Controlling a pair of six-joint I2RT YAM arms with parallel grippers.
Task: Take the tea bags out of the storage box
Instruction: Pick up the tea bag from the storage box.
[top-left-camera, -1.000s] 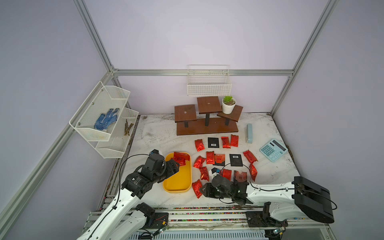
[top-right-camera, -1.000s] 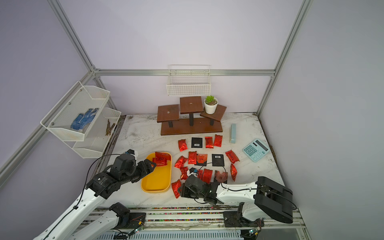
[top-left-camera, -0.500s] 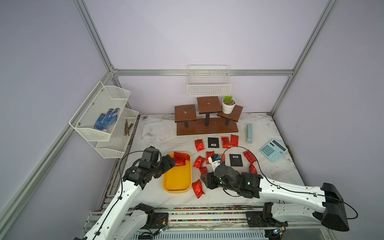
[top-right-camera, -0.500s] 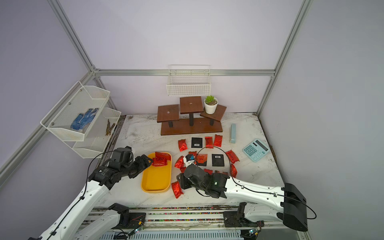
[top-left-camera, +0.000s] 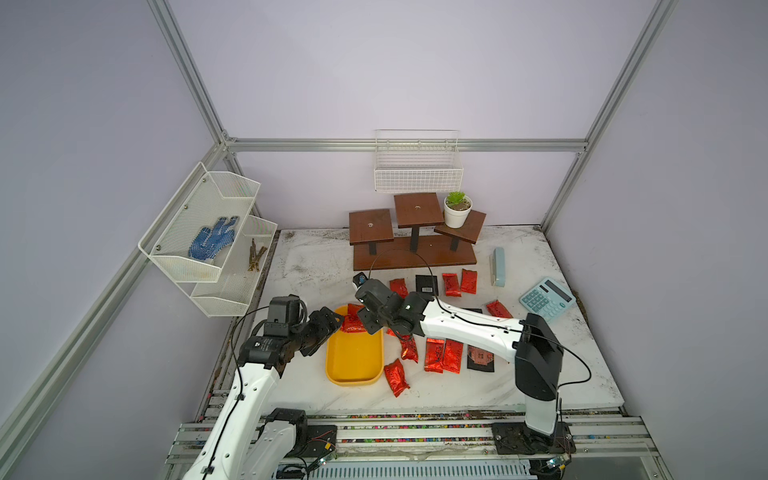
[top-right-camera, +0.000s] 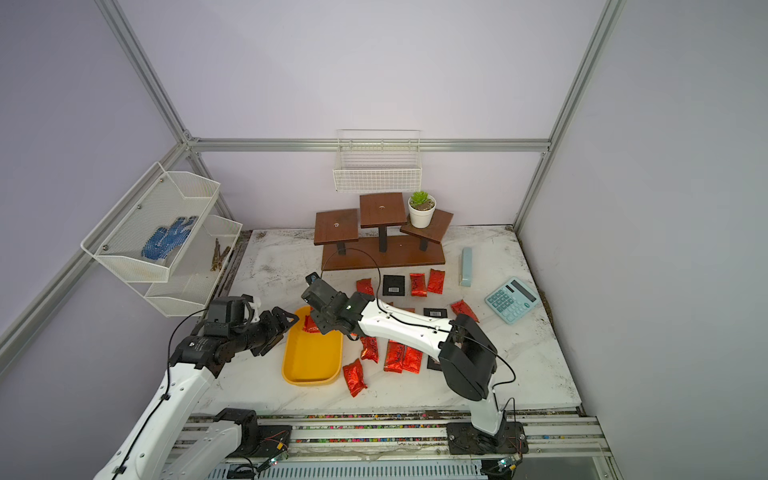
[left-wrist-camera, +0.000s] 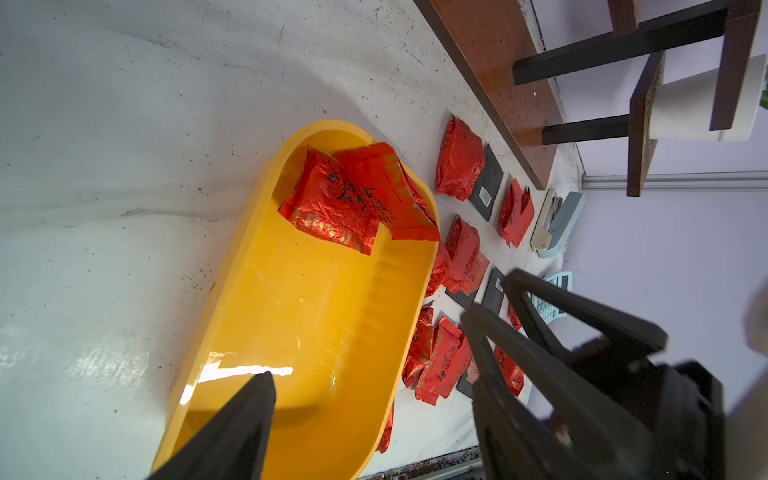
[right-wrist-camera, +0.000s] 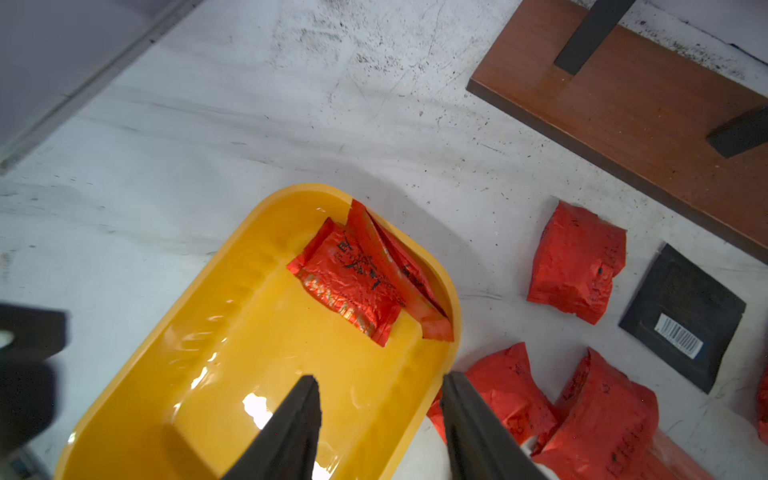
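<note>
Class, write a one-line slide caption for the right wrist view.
Open right gripper above a yellow box holding two red tea bags; more lie outside.

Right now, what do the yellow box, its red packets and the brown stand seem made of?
Storage box: glossy moulded plastic, by its sharp glints and rounded walls. Tea bags in it: crinkled metallic foil, creased, shiny, black print. Stand: matte brown wood or wood-look laminate; faint grain, cannot tell which.

left end effector, right end effector, parted
</note>
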